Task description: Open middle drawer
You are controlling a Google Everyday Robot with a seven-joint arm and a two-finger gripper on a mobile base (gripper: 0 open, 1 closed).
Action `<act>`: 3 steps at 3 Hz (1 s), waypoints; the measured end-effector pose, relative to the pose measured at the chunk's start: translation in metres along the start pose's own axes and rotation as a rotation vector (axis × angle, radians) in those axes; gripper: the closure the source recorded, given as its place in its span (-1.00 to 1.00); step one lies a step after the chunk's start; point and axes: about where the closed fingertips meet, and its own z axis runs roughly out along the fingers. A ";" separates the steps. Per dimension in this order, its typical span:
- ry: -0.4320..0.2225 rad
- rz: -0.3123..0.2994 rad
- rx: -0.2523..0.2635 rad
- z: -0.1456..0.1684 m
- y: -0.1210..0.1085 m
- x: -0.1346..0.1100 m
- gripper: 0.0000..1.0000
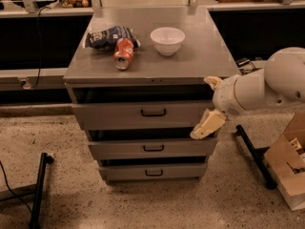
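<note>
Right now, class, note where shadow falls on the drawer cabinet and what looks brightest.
Camera view: the cabinet top looks bright; dark shadow bands sit above each drawer front, including the middle drawer; the pale hand, at the cabinet's right edge, is brightly lit.

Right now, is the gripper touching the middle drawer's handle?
Apart. Camera view shows the gripper at the right of the cabinet, clear of the middle drawer's handle.

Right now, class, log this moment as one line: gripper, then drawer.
gripper: at right front edge of cabinet, jaws apart, empty | middle drawer: handle not grasped
</note>
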 end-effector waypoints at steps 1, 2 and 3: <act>0.000 -0.001 0.001 0.000 0.000 0.000 -1.00; -0.006 -0.047 0.030 0.020 0.010 0.008 -1.00; -0.017 -0.062 0.085 0.025 0.002 0.004 -1.00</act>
